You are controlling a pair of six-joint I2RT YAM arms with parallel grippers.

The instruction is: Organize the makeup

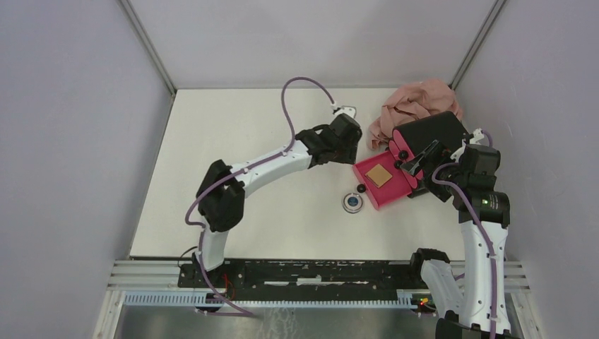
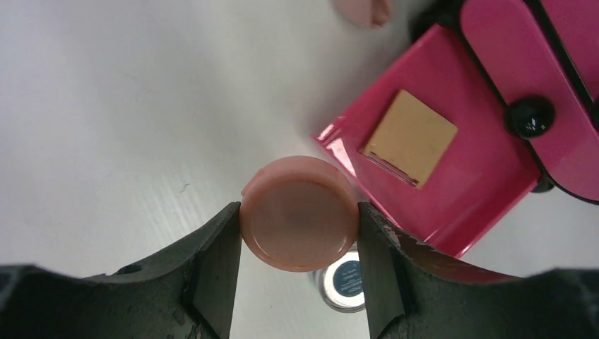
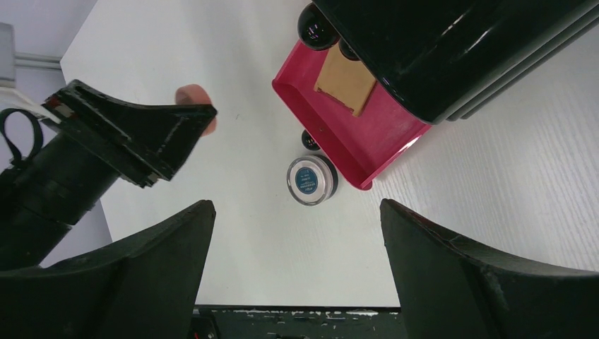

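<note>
My left gripper (image 2: 299, 233) is shut on the round salmon puff (image 2: 299, 214) and holds it above the table, just left of the open magenta drawer (image 1: 398, 191). The tan square pad (image 1: 379, 176) lies in that drawer; it also shows in the left wrist view (image 2: 410, 137) and the right wrist view (image 3: 345, 82). The round silver compact (image 1: 352, 203) sits on the table in front of the drawer, seen too in the right wrist view (image 3: 308, 179). My right gripper (image 3: 297, 240) is open and empty, held above the table near the black box (image 1: 432, 134). The sponges and the vial are out of view.
The pinkish-beige cloth (image 1: 417, 102) is bunched at the back right, behind the black box. A black knob (image 2: 529, 116) sits on a closed magenta drawer front. The table's front edge (image 3: 297, 308) shows at the bottom of the right wrist view.
</note>
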